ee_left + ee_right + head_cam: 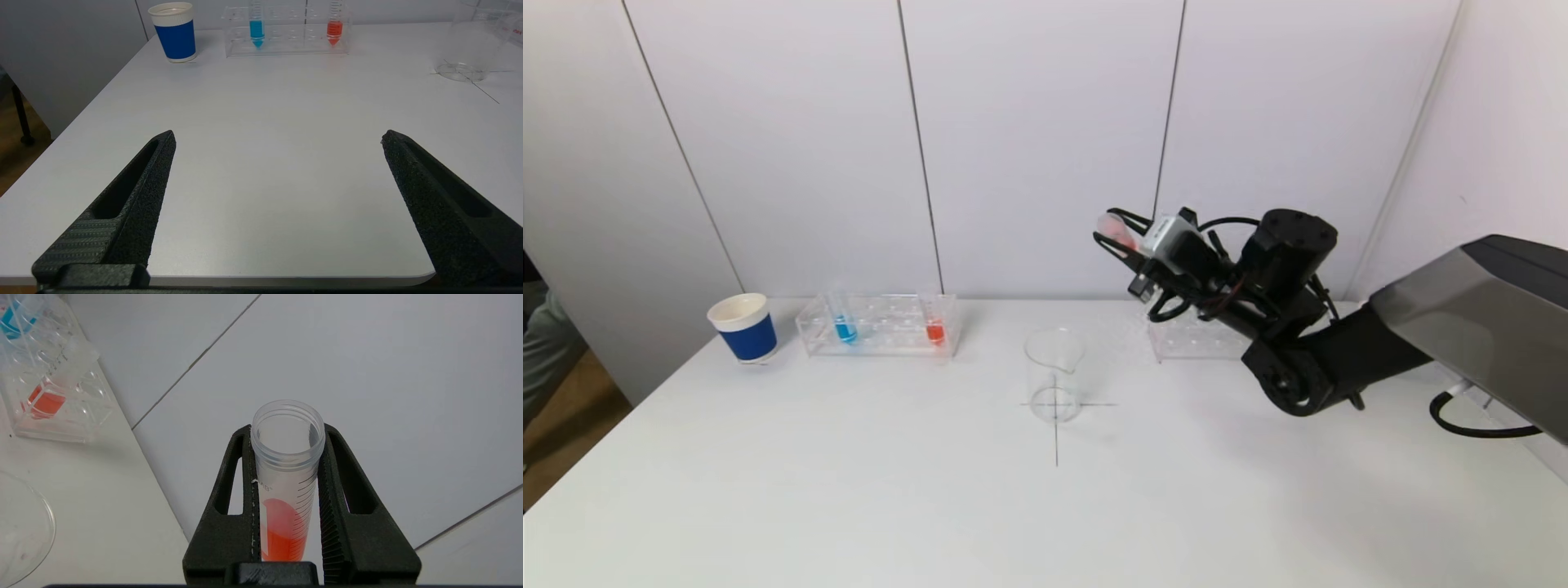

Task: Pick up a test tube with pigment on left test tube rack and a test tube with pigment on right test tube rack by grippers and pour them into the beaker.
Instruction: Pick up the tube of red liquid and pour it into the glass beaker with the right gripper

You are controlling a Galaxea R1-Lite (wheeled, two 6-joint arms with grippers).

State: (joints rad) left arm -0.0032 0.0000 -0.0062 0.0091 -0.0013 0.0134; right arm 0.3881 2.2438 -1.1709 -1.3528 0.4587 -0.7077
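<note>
**Item: orange-pigment tube, in hand.** The right gripper (1112, 233) has its jaws pinched on a test tube (286, 490) partly filled with orange pigment; the two fingers (249, 486) press the tube's sides just below its threaded mouth. The mouth is uncapped.

**Position.** The gripper hangs in the air above the far part of the bench (849, 490), in front of the wall panels. The right rack (1188, 339) stands on the bench below and behind it, and appears empty of pigment tubes.

**Key relation.** The beaker (1055, 374) stands on a cross mark at bench centre, lying at about 7 o'clock from the held tube in the head view, lower and to the robot's left. The tube's long axis runs along the jaws, tilted, mouth pointing up and leftward toward 10 o'clock, so the pigment sits at the closed end. In my judgement the pour calls for carrying the mouth down over the beaker rim, then rolling the wrist.

**Item: left arm.** The left gripper (278, 139) hovers at the near bench edge, jaws spread wide and empty. The left rack (878, 325) lies at its 12 o'clock, well apart, holding a blue tube (845, 327) and an orange tube (934, 328), both upright. A blue paper cup (743, 328) stands at the rack's 9 o'clock.
</note>
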